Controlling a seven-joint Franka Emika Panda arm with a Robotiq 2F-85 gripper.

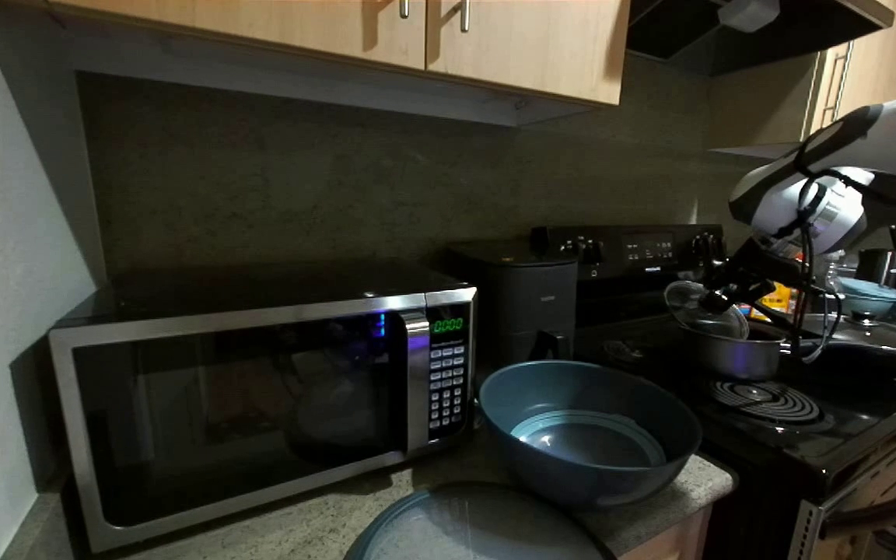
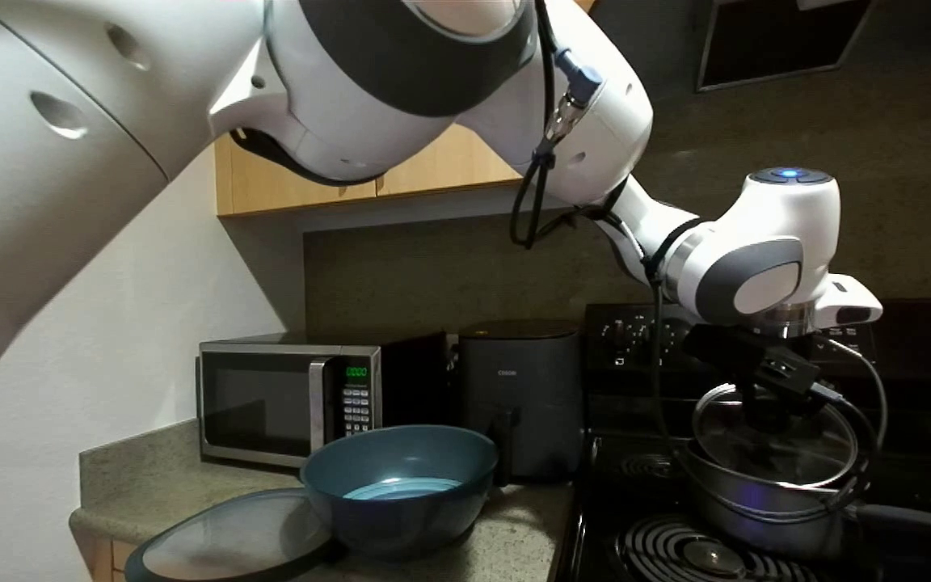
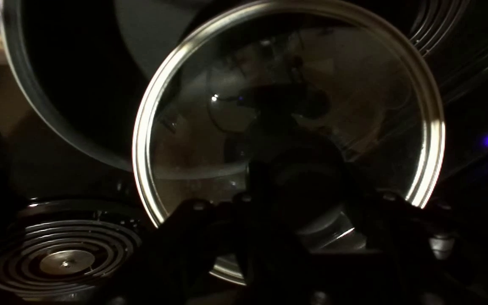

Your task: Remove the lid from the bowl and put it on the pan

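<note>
Over the pan (image 2: 744, 525): glass lid (image 2: 805, 453), tilted and only partly above the pan's mouth, its lower edge close to the rim; touching or apart, I cannot tell.
Claw (image 1: 716, 302): pinching the lid near its middle, presumably by a knob lost in the dark. That hold leaves the whole edge free to settle on the pan.
Tilt: likely from a narrow grip and the slant of the claw; the lid will probably need levelling and centring before it can seat.
Pan: upright on the stove (image 1: 845, 424), not yet covered, so it can take the lid from above.
Bowl (image 2: 401, 521): well apart from the pan, on the counter (image 2: 526, 525); uncovered, so the removal looks finished and only placing remains.
Larger lid (image 2: 231, 533): farther from the pan than the bowl, against the bowl or just beside it; its blue-grey rim suggests a match for the bowl.
</note>
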